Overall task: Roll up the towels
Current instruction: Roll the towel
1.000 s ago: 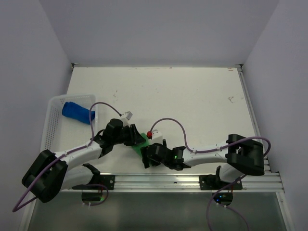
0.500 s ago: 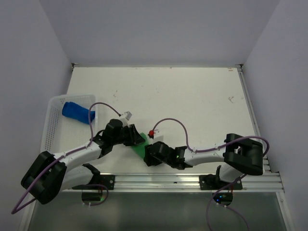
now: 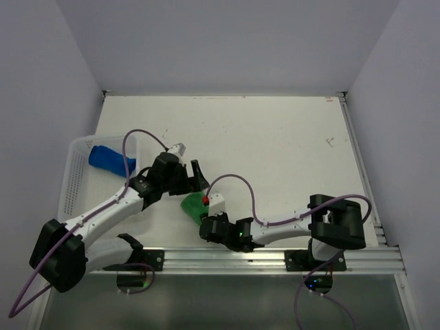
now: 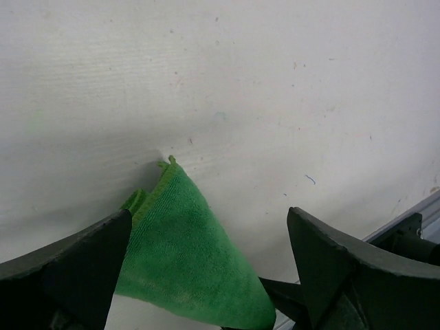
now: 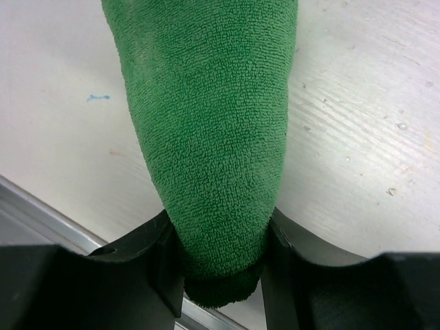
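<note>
The green towel [image 3: 193,205], rolled into a tube, lies near the table's front edge between the two arms. My right gripper [image 3: 206,221] is shut on its near end; in the right wrist view both fingers press the sides of the green roll [image 5: 213,124] around the right gripper [image 5: 218,265]. My left gripper [image 3: 196,174] stands open just beyond the roll's far end. In the left wrist view the green towel [image 4: 180,254] lies loose between the wide jaws of the left gripper [image 4: 210,216], touching neither. The blue towel [image 3: 106,159] lies rolled in the basket.
A white mesh basket [image 3: 72,182] stands at the table's left edge. A metal rail [image 3: 275,258] runs along the front edge, close under the right gripper. Purple cables loop over both arms.
My left gripper has let go of the green towel, opened wide and drawn back from it. My right gripper has closed on the roll's near end and shifted only slightly left.
</note>
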{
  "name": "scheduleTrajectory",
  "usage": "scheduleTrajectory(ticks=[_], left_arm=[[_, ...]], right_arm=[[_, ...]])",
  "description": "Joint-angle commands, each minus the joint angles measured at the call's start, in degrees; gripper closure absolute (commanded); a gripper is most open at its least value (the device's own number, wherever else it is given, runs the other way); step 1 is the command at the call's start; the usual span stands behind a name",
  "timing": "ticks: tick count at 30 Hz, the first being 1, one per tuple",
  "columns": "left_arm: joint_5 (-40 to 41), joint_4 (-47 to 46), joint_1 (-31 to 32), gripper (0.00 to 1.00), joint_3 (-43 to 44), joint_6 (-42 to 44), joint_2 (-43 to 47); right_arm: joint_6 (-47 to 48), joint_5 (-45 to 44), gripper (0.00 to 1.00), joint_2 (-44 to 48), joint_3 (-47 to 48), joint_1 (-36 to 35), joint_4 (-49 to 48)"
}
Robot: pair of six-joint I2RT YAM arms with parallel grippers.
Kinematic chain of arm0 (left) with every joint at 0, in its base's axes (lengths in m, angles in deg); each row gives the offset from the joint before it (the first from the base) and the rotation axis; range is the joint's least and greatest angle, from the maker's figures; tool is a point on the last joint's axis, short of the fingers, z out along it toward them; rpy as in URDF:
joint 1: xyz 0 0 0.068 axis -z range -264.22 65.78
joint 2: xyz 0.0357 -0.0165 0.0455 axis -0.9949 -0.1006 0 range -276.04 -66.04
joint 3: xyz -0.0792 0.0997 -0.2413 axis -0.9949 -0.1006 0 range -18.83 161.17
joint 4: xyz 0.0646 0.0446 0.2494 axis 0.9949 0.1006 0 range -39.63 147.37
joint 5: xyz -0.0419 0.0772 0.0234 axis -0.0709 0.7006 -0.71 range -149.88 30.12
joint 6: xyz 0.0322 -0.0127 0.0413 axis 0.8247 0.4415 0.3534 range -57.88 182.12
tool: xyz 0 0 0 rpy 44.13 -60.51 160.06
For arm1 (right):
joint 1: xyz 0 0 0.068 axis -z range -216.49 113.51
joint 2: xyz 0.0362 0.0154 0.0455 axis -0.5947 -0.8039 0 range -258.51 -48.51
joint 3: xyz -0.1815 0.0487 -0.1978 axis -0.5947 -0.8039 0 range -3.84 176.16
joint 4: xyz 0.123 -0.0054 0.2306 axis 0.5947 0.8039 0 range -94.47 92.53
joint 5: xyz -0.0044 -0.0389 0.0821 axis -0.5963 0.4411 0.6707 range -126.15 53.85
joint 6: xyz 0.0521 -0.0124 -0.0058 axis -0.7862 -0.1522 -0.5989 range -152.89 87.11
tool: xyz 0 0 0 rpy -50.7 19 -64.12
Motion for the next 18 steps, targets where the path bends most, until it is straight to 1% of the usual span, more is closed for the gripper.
scheduleTrajectory(ticks=[1,2,5,8,10,13,18], left_arm=[[7.5,11.8,-0.4,0.00,7.3,0.2,0.8],[9.4,13.0,-0.4,0.00,8.4,0.0,1.0],[10.1,18.0,-0.4,0.00,12.0,-0.7,1.6],[10.9,21.2,-0.4,0.00,12.4,-1.9,1.9],[11.3,22.0,-0.4,0.00,11.1,-3.2,2.5],[9.9,21.3,-0.4,0.00,8.0,-4.9,3.2],[6.4,16.7,-0.4,0.00,2.4,-7.7,4.7]], right_arm=[[-4.2,-10.4,0.80,-2.2,3.4,-1.0,5.2],[-4.8,-11.1,0.81,-2.6,3.6,-1.3,5.3],[-5.6,-14.0,0.83,-4.6,5.9,-2.0,6.3],[-6.5,-17.6,0.83,-6.7,9.3,-2.7,9.3],[-7.6,-20.1,0.84,-7.8,11.1,-3.0,12.2],[-8.5,-21.9,0.85,-10.2,14.3,-3.3,14.3],[-8.4,-22.6,0.87,-14.3,19.1,-3.3,15.2]])
